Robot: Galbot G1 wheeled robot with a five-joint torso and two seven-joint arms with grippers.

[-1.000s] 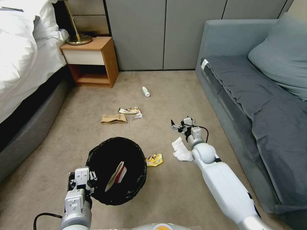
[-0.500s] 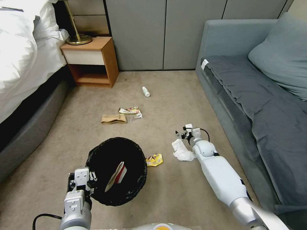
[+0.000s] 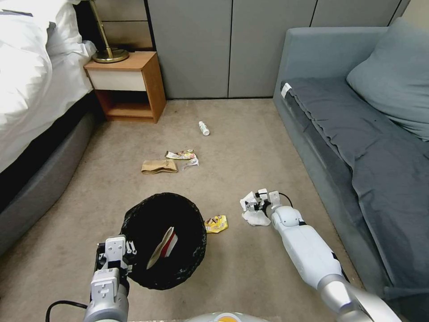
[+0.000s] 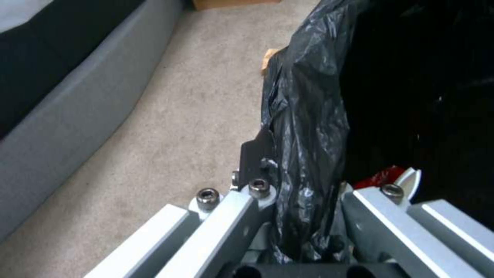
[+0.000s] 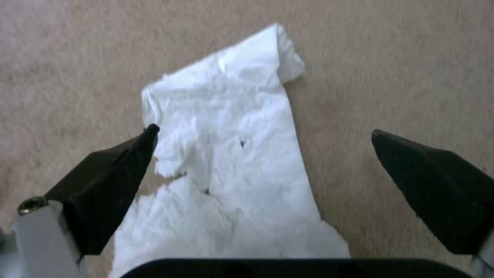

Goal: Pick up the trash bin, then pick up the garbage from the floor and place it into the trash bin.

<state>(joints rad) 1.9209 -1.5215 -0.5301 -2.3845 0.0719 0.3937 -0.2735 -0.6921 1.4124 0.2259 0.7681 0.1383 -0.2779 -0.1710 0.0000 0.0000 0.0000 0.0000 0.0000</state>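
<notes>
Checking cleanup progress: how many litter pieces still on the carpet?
5. White tissue under the open right claw; yellow wrapper beside the trash bin; brown paper bag; colourful wrapper; small white bottle. The bin may hide more.

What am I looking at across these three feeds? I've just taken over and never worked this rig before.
The wide picture comes from the robot's head camera, looking down at a carpeted floor. The other two come from cameras on its wrists.

The left gripper is clamped on the rim of the round trash bin lined with a crinkly black plastic bag; a red-white packet lies inside.

The right gripper is open, its black fingers either side of the crumpled white tissue on the floor.

Also on the carpet: a yellow wrapper, brown paper bag, colourful snack wrapper and small white bottle.
</notes>
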